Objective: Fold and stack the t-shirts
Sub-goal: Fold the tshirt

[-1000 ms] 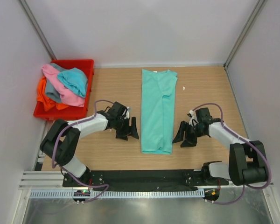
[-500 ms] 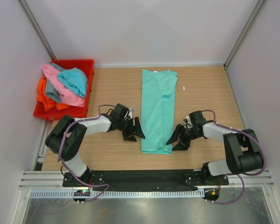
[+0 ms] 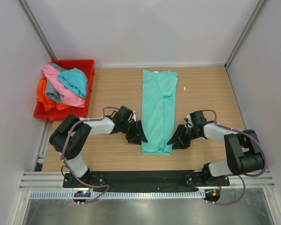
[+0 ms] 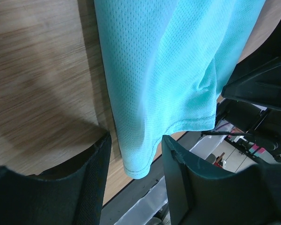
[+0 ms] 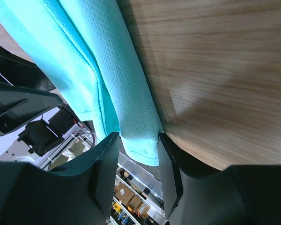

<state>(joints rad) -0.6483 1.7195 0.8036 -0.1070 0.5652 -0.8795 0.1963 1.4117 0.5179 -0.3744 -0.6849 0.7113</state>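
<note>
The mint green t-shirt (image 3: 158,108) lies flat on the desk (image 3: 206,89) as a long narrow strip stretching away ahead of both tools, with its hem at their end. The left tool (image 3: 140,137) straddles one hem corner. In its wrist view the left tool (image 4: 136,140) is partly open, with the cloth (image 4: 168,70) lying loose between the fingers (image 4: 98,159) and not yet pinched. The right tool (image 3: 172,140) sits at the other corner. The right tool (image 5: 138,140) is also partly open, and the hem corner (image 5: 138,150) fills the gap between its fingers, though no squeeze or bunching shows.

The fabric is a thin, perforated knit, so it is probably very light, limp and a little slick. It should drape and slide rather than hold its shape. The stitched hem is the firmest place to grip. Both layers should be caught at each corner, and the two corners lifted together so the strip doesn't twist.

Well off beyond the left tool's outer side, the pink (image 3: 61,91), turquoise blue (image 3: 75,79), orange (image 3: 44,98) and grey (image 3: 52,93) shirts sit heaped in a red bin (image 3: 86,63)
</note>
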